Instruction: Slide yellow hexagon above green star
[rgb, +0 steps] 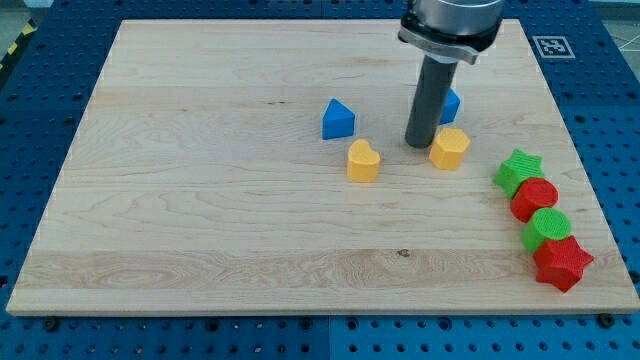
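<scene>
The small yellow hexagon block sat on the pale wooden board, right of centre in the view, well up and to the left of the green star-shaped block rather than directly above it. My tip, the lower end of the dark straight rod, stood just beside the hexagon's left edge, seemingly touching it (the gap, if any, was too fine to make out); being a bare rod it had nothing to open or close and held nothing, only resting against the block's side. Behind the rod, a blue block was mostly hidden, so its shape could not be told. The rod's upper mount was cut off by the view's top. To the left of my tip lay a yellow heart-shaped block, and up-left of that a blue triangular block. Below the green star, running toward the view's lower right in a close row, were a red round block, a green round block and a red star-shaped block near the board's edge.
</scene>
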